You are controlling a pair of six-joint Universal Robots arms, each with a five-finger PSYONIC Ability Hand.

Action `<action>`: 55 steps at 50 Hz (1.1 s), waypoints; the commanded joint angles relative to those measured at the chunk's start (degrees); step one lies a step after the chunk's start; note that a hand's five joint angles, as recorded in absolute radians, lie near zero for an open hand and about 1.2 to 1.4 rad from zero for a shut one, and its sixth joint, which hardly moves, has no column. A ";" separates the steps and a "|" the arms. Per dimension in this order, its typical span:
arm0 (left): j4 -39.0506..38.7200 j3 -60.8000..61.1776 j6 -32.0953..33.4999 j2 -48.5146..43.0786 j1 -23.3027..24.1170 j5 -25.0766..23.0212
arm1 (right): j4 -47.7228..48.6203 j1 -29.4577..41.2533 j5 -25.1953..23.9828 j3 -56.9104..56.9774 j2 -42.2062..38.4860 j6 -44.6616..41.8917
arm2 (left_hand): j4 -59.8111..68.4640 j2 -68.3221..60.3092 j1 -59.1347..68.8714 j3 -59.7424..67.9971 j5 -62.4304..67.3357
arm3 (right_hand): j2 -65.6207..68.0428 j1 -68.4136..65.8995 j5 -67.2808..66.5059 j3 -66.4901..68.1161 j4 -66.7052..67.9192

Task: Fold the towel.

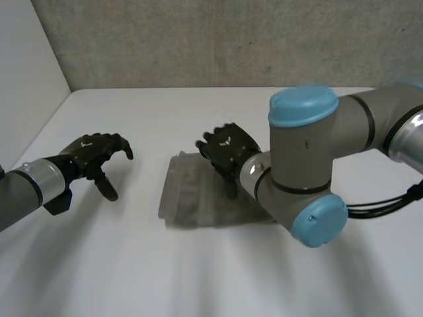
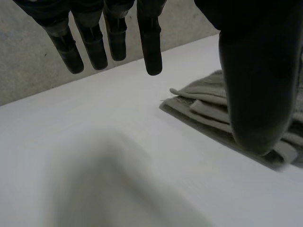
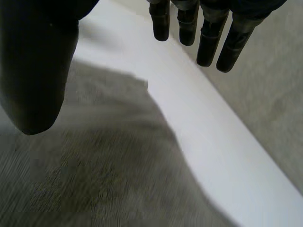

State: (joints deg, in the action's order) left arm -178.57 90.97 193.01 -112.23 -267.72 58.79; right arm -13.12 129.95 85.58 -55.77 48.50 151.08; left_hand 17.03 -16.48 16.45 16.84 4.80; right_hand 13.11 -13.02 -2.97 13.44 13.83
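A folded grey towel (image 1: 198,195) is seen near the middle of the white table (image 1: 132,264), its right edge hidden by the right arm (image 1: 310,152). The right hand (image 1: 228,148) is held over its far edge with fingers released and grasping nothing. The left hand (image 1: 96,153) is held beside it, likewise relaxed.

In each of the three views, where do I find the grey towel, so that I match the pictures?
Head view: the towel lies mid-table, partly under the right hand.
Left wrist view: it lies folded beside the left hand.
Right wrist view: it spreads below the right hand.
Shared landmark: the white table meeting the grey wall.
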 commanded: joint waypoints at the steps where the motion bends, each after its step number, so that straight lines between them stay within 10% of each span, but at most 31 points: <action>1: -0.11 0.62 0.09 -0.01 -0.17 -0.17 | 1.34 -5.59 0.03 -12.17 6.35 -0.79 | -3.29 2.73 -2.71 -3.09 -1.05 | -3.11 3.02 2.97 -3.44 -3.83; 17: -1.08 0.88 0.09 -0.10 0.53 -0.08 | 13.21 -21.50 -8.85 -36.87 14.61 -1.58 | -3.29 2.73 -2.71 -3.09 -1.05 | 9.76 -9.84 -9.90 9.43 9.03; 30: -1.17 1.49 0.09 -0.01 0.62 -0.08 | 16.99 -22.20 -8.67 -39.07 13.11 -1.76 | -3.29 2.73 -2.71 -3.09 -1.05 | 66.83 -66.92 -66.97 66.51 66.11; 34: -1.17 1.32 0.09 0.08 0.62 -0.08 | 16.29 -22.46 -8.67 -37.67 14.51 -1.85 | -3.29 2.73 -2.71 -3.09 -1.05 | 66.89 -66.98 -67.03 66.56 66.17; 44: -1.17 0.44 -0.17 1.75 0.80 0.01 | 10.22 -13.76 -10.96 -21.75 16.81 -2.64 | -3.46 2.90 -2.87 -3.26 -1.22 | 66.89 -66.98 -67.03 66.56 66.17; 55: -2.40 -2.11 -7.47 3.86 2.82 0.01 | -0.15 4.52 -11.93 3.03 -2.97 -3.08 | -3.29 2.73 -2.71 -3.09 -1.05 | 66.89 -66.98 -67.03 66.56 66.17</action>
State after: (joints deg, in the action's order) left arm -179.97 89.73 189.09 -109.19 -265.50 58.80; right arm -10.82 128.62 73.53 -61.46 54.27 148.01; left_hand 17.03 -16.33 16.45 16.84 4.75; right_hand 71.19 -75.12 -65.97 76.26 76.64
